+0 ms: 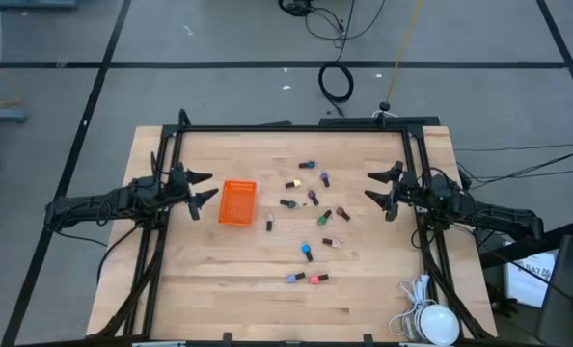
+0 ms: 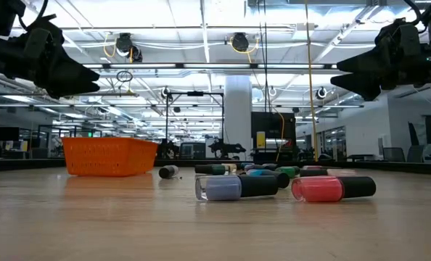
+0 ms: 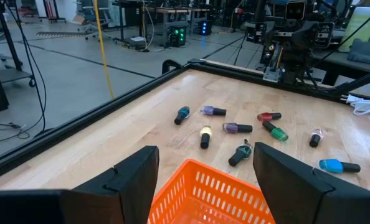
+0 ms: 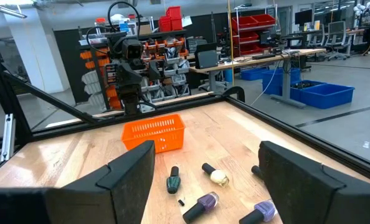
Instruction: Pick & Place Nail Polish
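Note:
Several tiny nail polish bottles [image 1: 313,198] with dark caps lie on their sides, scattered over the middle of the wooden table; they also show in the left wrist view [image 3: 235,128] and the right wrist view [image 4: 208,200]. A blue bottle [image 2: 234,188] and a pink one [image 2: 333,188] lie nearest the front edge. An orange mesh basket [image 1: 236,202] stands left of them. My left gripper [image 1: 205,186] hovers open and empty at the basket's left. My right gripper [image 1: 377,186] hovers open and empty at the bottles' right.
A black frame [image 1: 296,126] runs along the table's far edge and down both sides. A white round object with a coiled cable [image 1: 427,318] lies at the near right corner. Bare wood lies along the near edge [image 1: 248,308].

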Action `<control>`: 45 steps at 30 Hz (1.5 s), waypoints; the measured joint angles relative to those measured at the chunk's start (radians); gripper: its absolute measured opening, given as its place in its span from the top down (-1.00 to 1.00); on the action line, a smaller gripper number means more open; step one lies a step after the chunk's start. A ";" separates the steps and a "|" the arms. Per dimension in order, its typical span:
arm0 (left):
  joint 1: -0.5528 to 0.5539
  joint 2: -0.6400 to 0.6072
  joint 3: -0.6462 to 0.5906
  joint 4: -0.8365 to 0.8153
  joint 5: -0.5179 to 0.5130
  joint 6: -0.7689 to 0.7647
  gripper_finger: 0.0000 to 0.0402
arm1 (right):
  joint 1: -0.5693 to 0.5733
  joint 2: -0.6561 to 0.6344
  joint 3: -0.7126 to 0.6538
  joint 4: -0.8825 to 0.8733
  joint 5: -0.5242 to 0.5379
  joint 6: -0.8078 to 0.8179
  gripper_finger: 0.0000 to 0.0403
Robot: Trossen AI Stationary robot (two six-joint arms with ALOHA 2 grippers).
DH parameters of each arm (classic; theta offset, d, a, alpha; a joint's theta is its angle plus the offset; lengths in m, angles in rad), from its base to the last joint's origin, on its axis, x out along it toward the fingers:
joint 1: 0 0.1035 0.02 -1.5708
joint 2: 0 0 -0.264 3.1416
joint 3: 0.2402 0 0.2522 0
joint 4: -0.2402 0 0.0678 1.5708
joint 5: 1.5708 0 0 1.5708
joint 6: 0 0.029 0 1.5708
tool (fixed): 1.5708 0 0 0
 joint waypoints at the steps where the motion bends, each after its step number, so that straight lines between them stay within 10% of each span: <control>1: 0.000 0.000 0.000 0.000 0.000 0.000 -0.28 | 0.000 0.000 0.000 0.000 0.000 0.000 -0.34; 28: 0.000 0.000 0.000 0.000 0.000 0.000 -0.28 | 0.000 0.000 0.000 0.012 0.000 0.000 -0.34; 35: 0.000 0.000 0.000 0.000 0.000 0.000 -0.28 | 0.008 0.000 0.000 0.092 0.004 0.379 -0.34; 45: 0.000 0.000 0.000 0.000 0.000 0.000 -0.28 | 0.008 0.000 0.000 0.262 0.003 0.418 -0.34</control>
